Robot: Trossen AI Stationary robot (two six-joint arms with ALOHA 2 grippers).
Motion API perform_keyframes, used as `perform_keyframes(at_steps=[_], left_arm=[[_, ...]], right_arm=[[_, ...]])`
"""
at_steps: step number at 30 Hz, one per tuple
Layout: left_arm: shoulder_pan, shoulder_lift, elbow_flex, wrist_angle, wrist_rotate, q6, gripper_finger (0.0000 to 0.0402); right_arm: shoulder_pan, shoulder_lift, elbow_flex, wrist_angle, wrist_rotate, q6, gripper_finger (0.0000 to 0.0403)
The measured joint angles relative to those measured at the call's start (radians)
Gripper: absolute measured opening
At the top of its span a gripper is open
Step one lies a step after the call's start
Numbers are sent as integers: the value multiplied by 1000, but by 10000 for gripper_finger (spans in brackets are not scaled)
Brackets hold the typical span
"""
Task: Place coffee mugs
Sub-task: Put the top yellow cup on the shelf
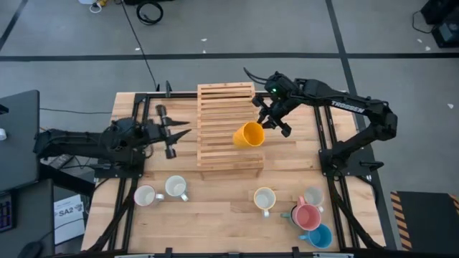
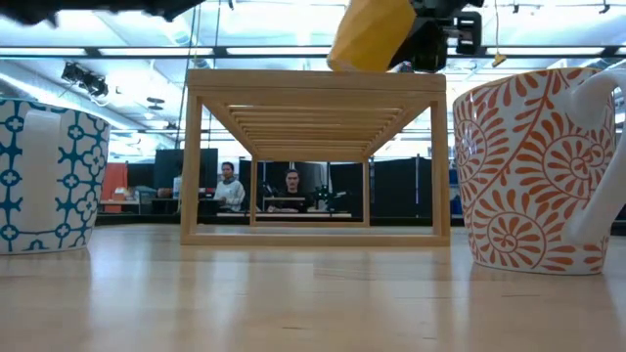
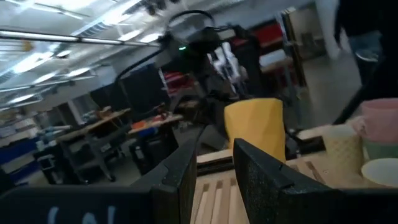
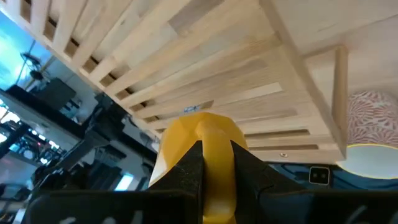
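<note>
My right gripper (image 1: 265, 122) is shut on a yellow mug (image 1: 249, 134), which hangs tilted over the right part of a slatted wooden rack (image 1: 215, 107); the low view shows the yellow mug (image 2: 372, 34) clear above the rack top (image 2: 313, 83). My left gripper (image 1: 183, 129) stands open and holds nothing, left of the rack and pointing at it. Other mugs stand on their bases near the table's front edge: two white ones (image 1: 145, 196) (image 1: 176, 188) on the left, a cream one (image 1: 265, 198) in the middle, and a pink (image 1: 307, 216) and a blue (image 1: 319, 236) on the right. My right gripper pinches the yellow mug's handle (image 4: 216, 180) between its two fingers (image 4: 186, 171). The fingers slant down from the table's far right. The mug hangs below them, tilted and lifted clear of the rack.
Low to the table, a blue-patterned mug (image 2: 49, 176) stands at the left and an orange-patterned mug (image 2: 538, 176) at the right, in front of the rack (image 2: 313, 230). People sit at desks in the room beyond. Bare wood (image 1: 215, 215) lies between the mug groups.
</note>
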Motion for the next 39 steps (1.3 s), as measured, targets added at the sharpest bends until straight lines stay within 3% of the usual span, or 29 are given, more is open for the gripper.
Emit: perform_keyframes(at_steps=[8,18,30,39], left_arm=[[18,320,341,-227,102,116,114],[18,612,700,-518,197,300,114],[-2,767,897,-665,236,420,114],[-4,778,916,-811,232,412,114]], right_arm=[[-13,38,-1,31,-51,-4,56],[-18,39,-1,31,-50,-11,56],[-18,39,-1,28,-48,-19,56],[-18,39,-1,28,-48,-20,56]])
